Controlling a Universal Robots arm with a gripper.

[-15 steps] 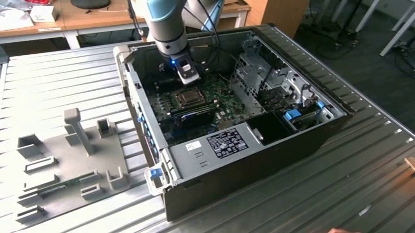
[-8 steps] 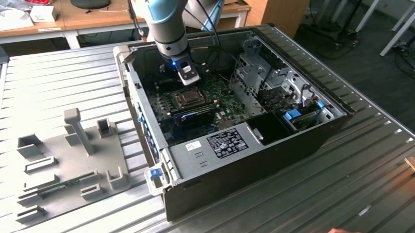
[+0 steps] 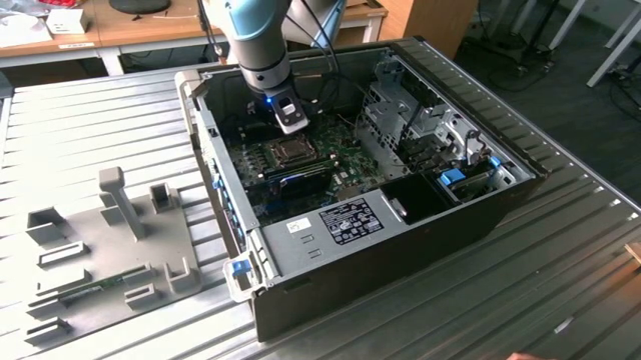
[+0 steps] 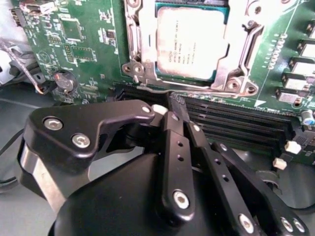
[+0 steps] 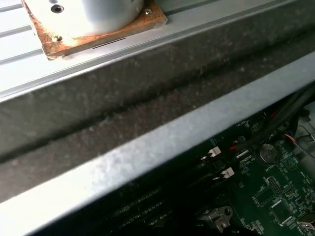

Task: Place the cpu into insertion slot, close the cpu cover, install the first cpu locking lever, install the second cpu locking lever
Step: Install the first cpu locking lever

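Observation:
In the second wrist view the cpu, a grey square chip, lies in the insertion slot on the green board. The silvery cpu cover lies flat around the chip's edges. Thin metal lever rods run along the socket's sides; I cannot tell whether they are latched. My gripper hovers just off the socket, over the long black memory slots, its black fingers shut with nothing between them. In the exterior view the gripper hangs inside the open computer case, just above the socket.
The case walls and a drive cage enclose the board, with cables close to the arm. A grey fixture plate lies at the exterior view's left. The first wrist view shows the case rim and the arm's base plate.

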